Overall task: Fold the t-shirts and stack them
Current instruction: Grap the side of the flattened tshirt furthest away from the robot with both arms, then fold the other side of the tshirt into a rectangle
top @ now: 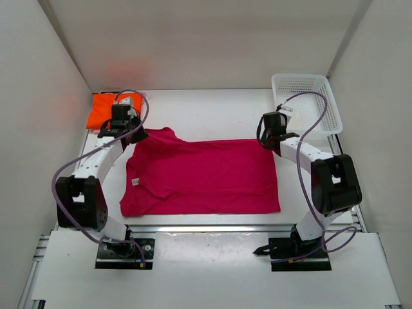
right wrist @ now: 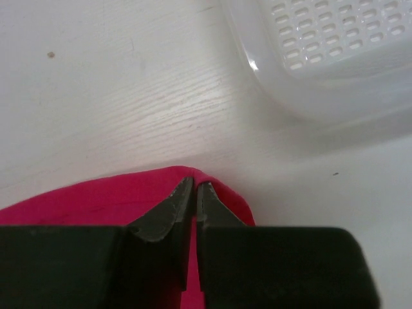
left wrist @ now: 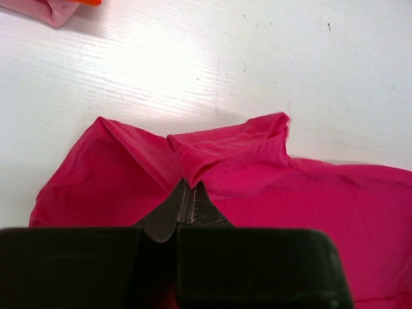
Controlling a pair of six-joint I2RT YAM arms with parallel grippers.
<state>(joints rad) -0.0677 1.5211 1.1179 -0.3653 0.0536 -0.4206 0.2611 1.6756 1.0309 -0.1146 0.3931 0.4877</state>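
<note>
The large magenta t-shirt (top: pixel 199 177) lies spread flat in the middle of the table, collar end to the left. My left gripper (top: pixel 127 133) is at its far left corner, shut on a raised fold of the magenta fabric (left wrist: pixel 212 158) that rises from the fingertips (left wrist: pixel 201 193). My right gripper (top: pixel 271 139) is at the shirt's far right corner, shut on the rounded magenta edge (right wrist: pixel 235 196). An orange t-shirt (top: pixel 102 110) lies folded at the back left. A light pink t-shirt (left wrist: pixel 55 11) shows beside it in the left wrist view.
A white mesh basket (top: pixel 299 78) stands at the back right, just beyond my right gripper, and its wall (right wrist: pixel 335 58) fills the top right of the right wrist view. White walls close in the table on three sides.
</note>
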